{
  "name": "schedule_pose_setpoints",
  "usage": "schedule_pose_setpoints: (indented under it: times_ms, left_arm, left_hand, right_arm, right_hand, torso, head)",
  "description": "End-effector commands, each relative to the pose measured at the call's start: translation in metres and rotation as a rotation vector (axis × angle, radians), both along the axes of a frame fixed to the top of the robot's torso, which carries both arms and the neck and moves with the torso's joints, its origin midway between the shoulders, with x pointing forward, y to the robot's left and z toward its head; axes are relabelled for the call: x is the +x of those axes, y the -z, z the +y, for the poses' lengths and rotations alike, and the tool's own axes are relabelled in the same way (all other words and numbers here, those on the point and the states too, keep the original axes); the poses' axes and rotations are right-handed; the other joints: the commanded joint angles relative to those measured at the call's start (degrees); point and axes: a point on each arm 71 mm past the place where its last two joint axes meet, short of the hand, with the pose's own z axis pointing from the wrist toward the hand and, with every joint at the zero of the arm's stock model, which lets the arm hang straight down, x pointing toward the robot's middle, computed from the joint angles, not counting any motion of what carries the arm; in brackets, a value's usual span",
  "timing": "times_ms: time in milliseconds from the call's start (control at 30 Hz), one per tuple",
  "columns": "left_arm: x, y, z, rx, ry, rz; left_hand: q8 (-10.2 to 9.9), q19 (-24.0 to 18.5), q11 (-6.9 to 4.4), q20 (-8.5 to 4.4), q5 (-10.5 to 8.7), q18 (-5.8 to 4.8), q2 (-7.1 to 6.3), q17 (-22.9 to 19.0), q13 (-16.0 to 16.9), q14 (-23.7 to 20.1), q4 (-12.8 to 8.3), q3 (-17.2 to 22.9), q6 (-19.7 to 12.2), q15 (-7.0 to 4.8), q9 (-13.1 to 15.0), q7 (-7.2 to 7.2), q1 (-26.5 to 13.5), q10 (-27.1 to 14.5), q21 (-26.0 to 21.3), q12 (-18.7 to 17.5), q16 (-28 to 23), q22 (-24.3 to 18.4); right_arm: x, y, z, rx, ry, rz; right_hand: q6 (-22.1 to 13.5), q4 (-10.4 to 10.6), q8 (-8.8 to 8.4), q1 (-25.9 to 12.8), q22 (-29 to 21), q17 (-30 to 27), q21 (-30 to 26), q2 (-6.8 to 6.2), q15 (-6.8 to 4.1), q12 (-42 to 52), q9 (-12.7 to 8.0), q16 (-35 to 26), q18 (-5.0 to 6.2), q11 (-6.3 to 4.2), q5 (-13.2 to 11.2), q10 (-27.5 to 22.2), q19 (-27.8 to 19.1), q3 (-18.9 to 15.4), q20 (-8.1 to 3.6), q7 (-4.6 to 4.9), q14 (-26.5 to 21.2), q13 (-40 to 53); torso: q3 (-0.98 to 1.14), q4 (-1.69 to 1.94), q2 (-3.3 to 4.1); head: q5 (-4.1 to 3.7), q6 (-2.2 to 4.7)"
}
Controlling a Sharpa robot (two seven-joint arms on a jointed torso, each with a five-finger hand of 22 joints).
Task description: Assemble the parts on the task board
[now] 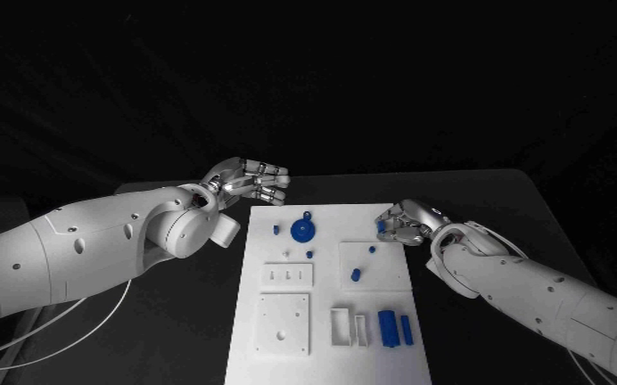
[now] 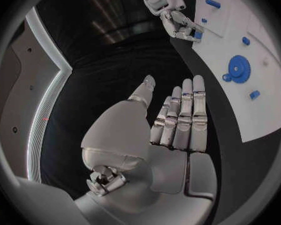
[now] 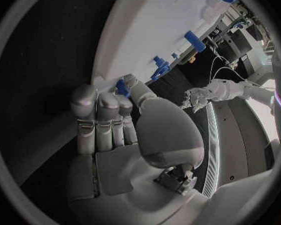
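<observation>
- task board (image 1: 328, 349): white plate, centre of the black table (image 1: 489, 198), long axis running away from the robot. All places below are given relative to the board.
- left hand (image 1: 250, 180): off the board's far left corner, over bare table. In the left wrist view (image 2: 178, 120) the fingers are straight and side by side, thumb set apart, nothing in the palm — open, empty.
- right hand (image 1: 405, 222): at the board's right edge, far half. Fingers curled in.
- small blue part (image 1: 382, 221): sits at the right hand's fingertips, right on the board's edge. Right wrist view shows it (image 3: 122, 88) between thumb and curled fingers; left wrist view shows blue at the same fingertips (image 2: 197, 35). Reads as pinched.
- blue gear (image 1: 303, 227): flat on the board, far end, near the middle.
- tiny blue piece (image 1: 278, 228) just left of the gear; another (image 1: 310, 253) just nearer the robot than the gear.
- raised square plate (image 1: 366, 265), right half of the board: two small blue pegs on it (image 1: 355, 273), (image 1: 372, 248).
- slotted plate (image 1: 287, 275), left half, mid-length; plain square plate (image 1: 283, 323) nearer the robot, same side.
- near right corner: white open frame (image 1: 341, 326), then two blue bars (image 1: 387, 327), (image 1: 407, 330) lying parallel, side by side.
</observation>
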Motion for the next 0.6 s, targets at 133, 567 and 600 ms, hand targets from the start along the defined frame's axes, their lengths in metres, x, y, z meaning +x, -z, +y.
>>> schedule_pose_setpoints:
  times_ms: [133,567,600]
  left_arm:
    - [-0.0009,-0.0006,-0.0029,-0.006,0.023,-0.002]
    - [-0.0007,0.0000,-0.0029,0.000,0.031,0.003]
    - [-0.0006,0.0003,-0.0027,0.013,0.029,0.002]
  left_hand:
    - [0.1,0.2,-0.09,0.02,0.15,0.51,0.31,0.0,0.0,0.0,0.0,-0.3,-0.4,-0.16,0.0,0.14,0.3,-0.4,-0.3,-0.2,0.1,-0.1]
    - [0.2,0.1,-0.03,0.04,0.14,0.51,0.28,0.0,0.1,-0.1,0.0,-0.3,0.6,-0.13,0.1,0.41,0.4,-0.3,-0.3,-0.2,0.1,-0.1]
    - [0.1,0.1,-0.07,0.04,0.13,0.52,0.28,0.0,0.1,-0.1,0.0,-0.3,0.7,-0.14,0.1,0.41,0.4,-0.2,-0.3,-0.1,0.0,-0.1]
  right_arm:
    - [0.0001,0.0026,-0.0013,-0.015,0.012,0.005]
    - [0.0014,0.0003,-0.0003,-0.006,0.045,-0.032]
    - [0.0012,-0.0001,-0.0006,-0.004,0.046,-0.033]
  right_hand:
    - [2.8,0.6,0.08,-0.4,5.9,0.2,0.4,1.12,-0.25,0.3,0.1,0.2,-1.06,-0.16,-3.0,0.2,-0.1,3.8,-0.39,-0.03,0.0,0.1]
    - [7.3,1.4,0.17,-0.1,5.9,0.3,0.6,0.75,-0.58,0.0,0.7,0.0,-1.23,-0.49,-6.3,0.3,-0.2,9.0,-0.75,-0.67,0.0,-0.1]
    - [7.3,1.4,0.17,-0.2,5.9,0.4,0.6,0.56,-0.58,0.0,0.7,0.0,-1.23,-0.50,-6.2,0.4,-0.2,9.3,-0.73,-0.73,0.0,-0.1]
  torso:
    - [0.02,-0.04,0.00]
    - [0.03,-0.07,-0.04]
    - [0.02,-0.08,-0.03]
  head:
    - [0.02,0.02]
    - [0.03,-0.05]
    - [-0.04,-0.09]
